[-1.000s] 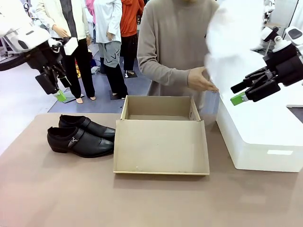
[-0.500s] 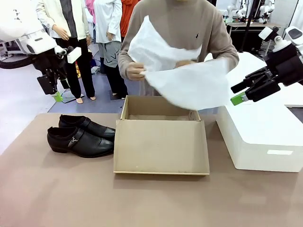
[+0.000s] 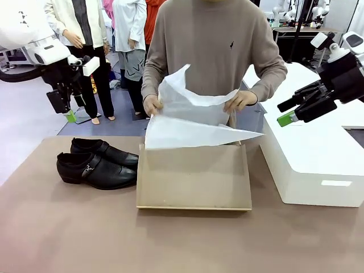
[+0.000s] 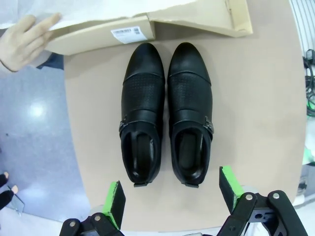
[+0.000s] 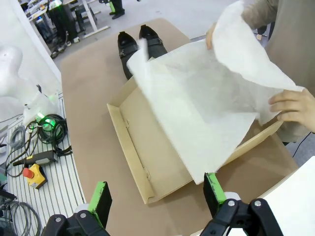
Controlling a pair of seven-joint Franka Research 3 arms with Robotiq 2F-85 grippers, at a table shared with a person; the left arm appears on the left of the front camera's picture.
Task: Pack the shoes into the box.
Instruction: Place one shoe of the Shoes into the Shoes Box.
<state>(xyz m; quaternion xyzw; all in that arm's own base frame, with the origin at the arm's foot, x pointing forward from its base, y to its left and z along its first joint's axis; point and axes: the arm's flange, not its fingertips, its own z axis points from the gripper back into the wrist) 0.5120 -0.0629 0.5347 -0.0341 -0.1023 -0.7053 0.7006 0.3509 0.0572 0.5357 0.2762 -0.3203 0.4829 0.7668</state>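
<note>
The shoes (image 3: 96, 165), glossy black with side buckles, lie side by side on the table's left, toes toward the box (image 3: 193, 179). The tan box stands in the middle with its flap lid laid toward me. The person holds a white tissue sheet (image 3: 190, 122) in both hands over the box's opening and hides its inside. My left gripper (image 3: 65, 111) hangs open high above the shoes (image 4: 167, 113), which sit right under its fingers. My right gripper (image 3: 284, 112) is open in the air at the right, looking down at the box (image 5: 140, 152) and the sheet (image 5: 206, 108).
A bigger white box (image 3: 318, 165) stands on the table's right, below my right gripper. The person stands at the far edge behind the tan box. Bare tabletop (image 3: 170, 244) runs along the near side. Cables and a red stop button (image 5: 34, 174) lie off the table.
The person has brought the tissue sheet from the right, spread it, and lowered it over the box. My left gripper shifted slightly right. The right arm stayed still.
</note>
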